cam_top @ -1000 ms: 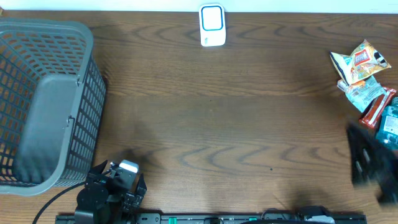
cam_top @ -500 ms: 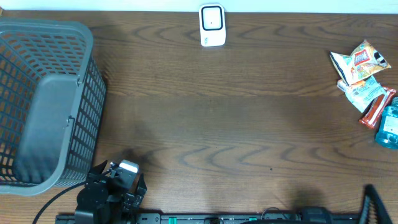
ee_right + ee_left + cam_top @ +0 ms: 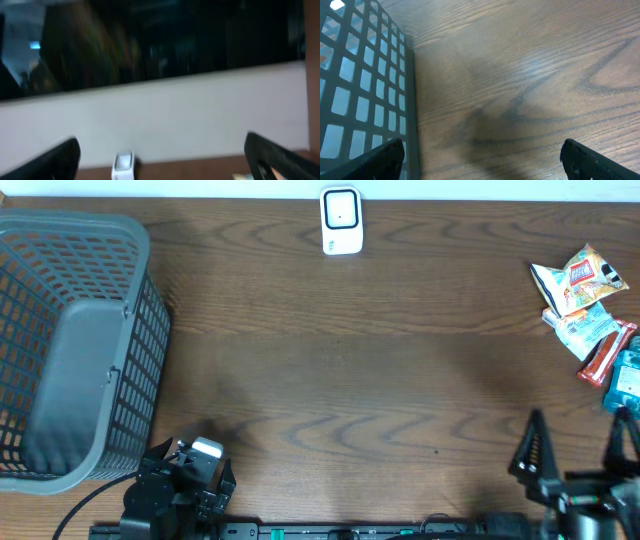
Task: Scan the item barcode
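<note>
The white barcode scanner (image 3: 341, 220) stands at the table's far edge, and it shows small and blurred low in the right wrist view (image 3: 123, 166). The items lie in a heap at the right edge: an orange-and-white snack bag (image 3: 580, 278), a pale packet (image 3: 585, 330), a red bar (image 3: 608, 355) and a teal pack (image 3: 628, 380). My right gripper (image 3: 575, 445) is at the near right, open and empty, just in front of the heap; between its fingers (image 3: 162, 160) I see a wall. My left gripper (image 3: 482, 165) is open over bare wood, folded back at the near left (image 3: 190, 470).
A large grey mesh basket (image 3: 150, 350) takes up the left side, and its wall (image 3: 365, 90) stands close to my left gripper. The brown wooden table (image 3: 350, 380) stretches between the basket and the heap of items.
The right arm was a dark blur at the right edge, dropped almost out of view, and now stands at the near right with its fingers spread. The left arm has not moved.
</note>
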Robot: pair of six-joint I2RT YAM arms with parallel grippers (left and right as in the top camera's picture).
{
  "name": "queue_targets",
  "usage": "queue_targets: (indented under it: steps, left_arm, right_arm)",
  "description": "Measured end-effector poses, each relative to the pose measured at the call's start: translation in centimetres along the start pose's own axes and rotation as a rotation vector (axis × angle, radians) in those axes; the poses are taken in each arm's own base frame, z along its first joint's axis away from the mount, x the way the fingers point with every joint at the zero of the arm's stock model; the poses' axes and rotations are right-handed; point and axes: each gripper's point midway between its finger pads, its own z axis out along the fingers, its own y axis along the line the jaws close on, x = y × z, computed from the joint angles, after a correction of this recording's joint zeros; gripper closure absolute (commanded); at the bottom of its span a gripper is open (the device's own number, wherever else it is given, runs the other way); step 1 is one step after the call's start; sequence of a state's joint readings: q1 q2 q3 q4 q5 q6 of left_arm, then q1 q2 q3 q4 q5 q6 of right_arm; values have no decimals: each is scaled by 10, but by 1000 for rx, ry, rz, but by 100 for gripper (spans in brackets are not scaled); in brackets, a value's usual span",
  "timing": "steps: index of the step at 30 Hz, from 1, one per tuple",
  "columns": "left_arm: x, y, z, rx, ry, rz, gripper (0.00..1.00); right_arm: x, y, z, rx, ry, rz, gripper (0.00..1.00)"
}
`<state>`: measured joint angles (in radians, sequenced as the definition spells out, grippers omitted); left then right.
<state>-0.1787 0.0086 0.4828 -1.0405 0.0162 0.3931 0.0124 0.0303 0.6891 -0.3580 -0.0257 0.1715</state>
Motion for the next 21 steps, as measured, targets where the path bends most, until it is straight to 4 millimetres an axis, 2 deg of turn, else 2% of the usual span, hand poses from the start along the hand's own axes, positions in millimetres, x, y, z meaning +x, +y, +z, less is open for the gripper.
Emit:
queue_targets:
  steps: [2, 3, 7, 10, 13, 19, 21]
  left_arm:
    - [0, 0, 0, 0, 0, 0, 0]
    - [0, 0, 0, 0, 0, 0, 0]
    - [0, 0, 0, 0, 0, 0, 0]
    - [0, 0, 0, 0, 0, 0, 0]
    - [0, 0, 0, 0, 0, 0, 0]
    - [0, 0, 0, 0, 0, 0, 0]
    - [0, 0, 0, 0, 0, 0, 0]
  right_arm:
    - [14, -3, 7, -1, -8, 4, 1]
    - [28, -5, 15, -2, -11, 10, 1]
    - [64, -12, 30, -1, -3, 34, 1]
    - [105, -19, 39, 4, 19, 49, 1]
    - [135, -24, 42, 7, 33, 58, 1]
    - [169, -30, 42, 13, 64, 68, 1]
    - [194, -35, 39, 30, 145, 71, 1]
